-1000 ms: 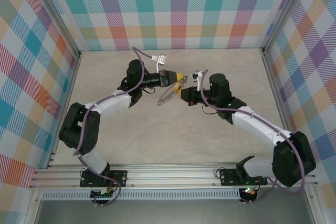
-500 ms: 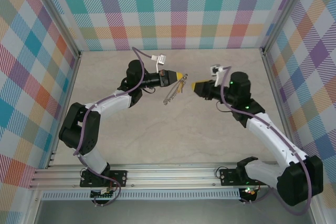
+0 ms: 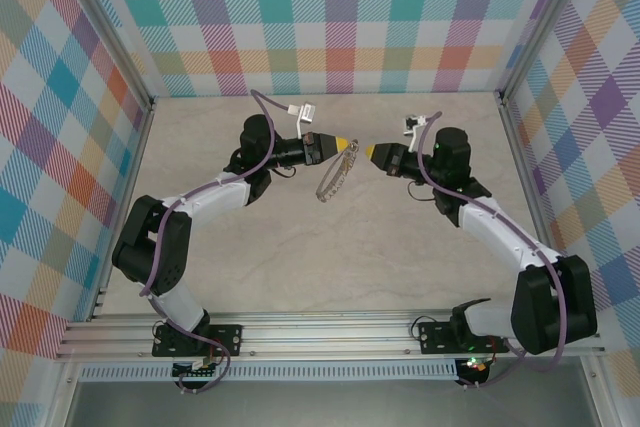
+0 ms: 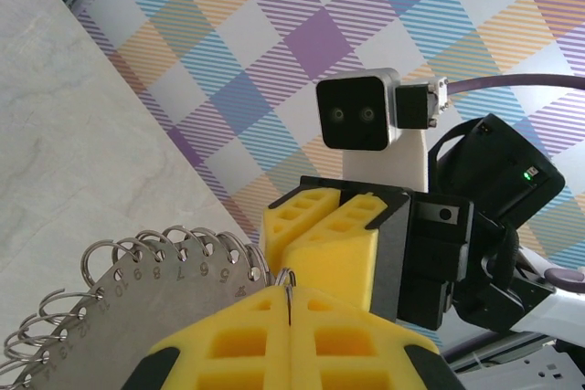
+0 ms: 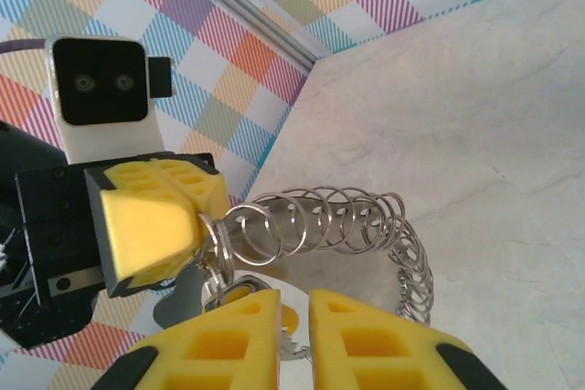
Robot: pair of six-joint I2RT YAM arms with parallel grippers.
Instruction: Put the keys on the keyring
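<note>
Holds the keyring (image 3: 334,178) in the left gripper (image 3: 348,145), closed tight on one wire loop, above the table (image 3: 300,247), a little toward 12 o'clock of its middle. Lets the rest of the coil dangle toward 7 o'clock, a numbered disc (image 4: 155,289) inside it; cannot tell whether touching the table. Faces the right gripper (image 3: 370,154) from 3 o'clock, tips near but apart. Leaves a narrow slit between the right fingers (image 5: 219,335). Glimpses the key (image 5: 287,320) in that slit, orange head and silver teeth, at 6 o'clock of the pinched loop; cannot tell whether pinched there or hanging from the wire behind. Judged from this: both things lifted, ring presented, key at the ring. Cannot confirm the key threaded on. Probably left: seat the key fully on the wire, check that it hangs free, then let go and set the lot down.
</note>
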